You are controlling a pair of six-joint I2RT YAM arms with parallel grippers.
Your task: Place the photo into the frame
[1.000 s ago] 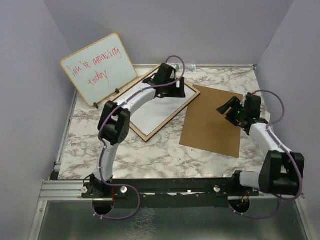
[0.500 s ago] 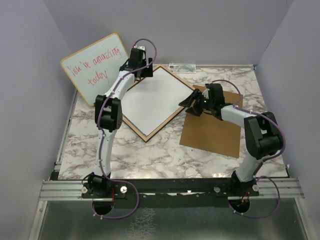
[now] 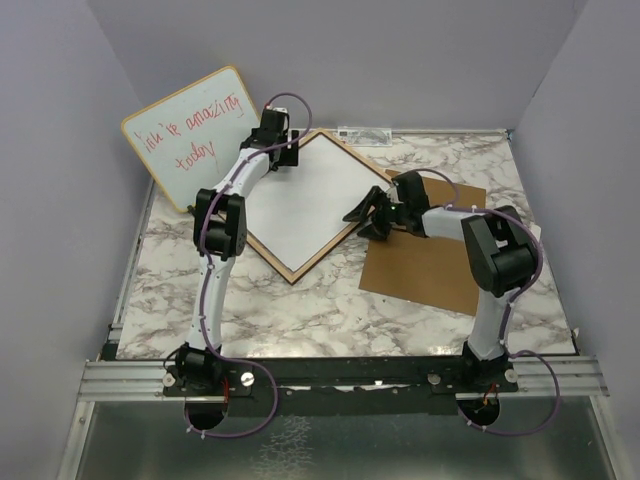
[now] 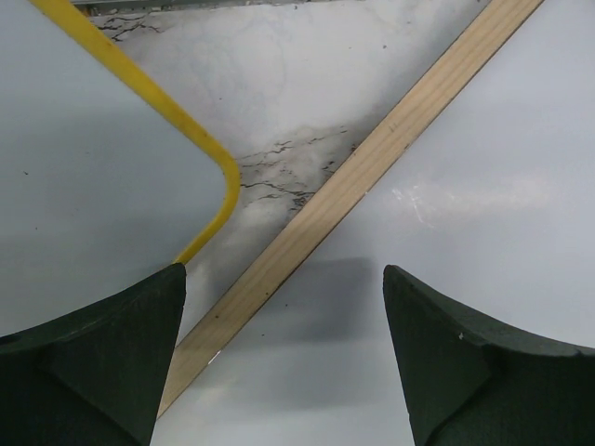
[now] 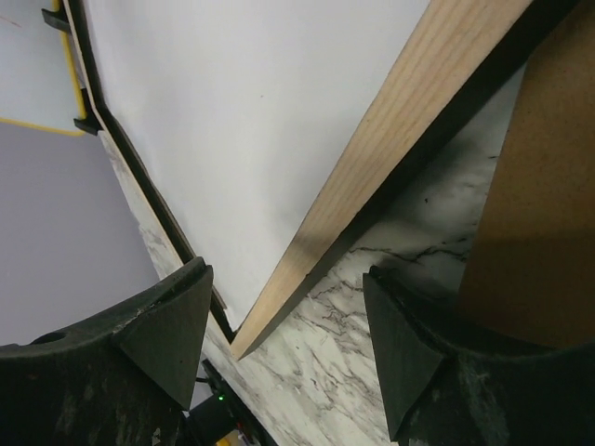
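Whiteboard [image 3: 195, 135]: just off L gripper's [image 4: 284, 362] left finger. Its yellow edge is close beside the finger; no contact that the wrist view shows.

L gripper: jaws spread wide, nothing held. Hangs over far-left rail of frame [image 4: 353, 186]; the rail runs diagonally under the gap betw. the fingers.

Photo [image 3: 305, 200]: inside frame, plain white back up. Runs from under L gripper's right finger across to R gripper [image 3: 362, 218]. Picture side not visible. Can't tell if it sits flat all round.

R gripper: also spread, empty. Straddles near-right rail, light wood up, dark edge below. Photo on its left-finger side, bare table [image 3: 330, 310] under the gap.

Brown board [image 3: 430, 255]: just beyond R gripper's right finger, flat on table.

Judgement: photo looks to be in; prob. squaring/pressing step.

Risks:
- Either gripper closing on a rail and lifting → frame tips, loose photo slides out.
- Finger coming down on the sheet edge, not the rail → crease or a corner popped up.
- L gripper swinging left → clips whiteboard, knocks it over.
- R gripper drifting right → catches brown board, shoves it against frame.
- Uneven push from both ends → frame skates on the smooth top.
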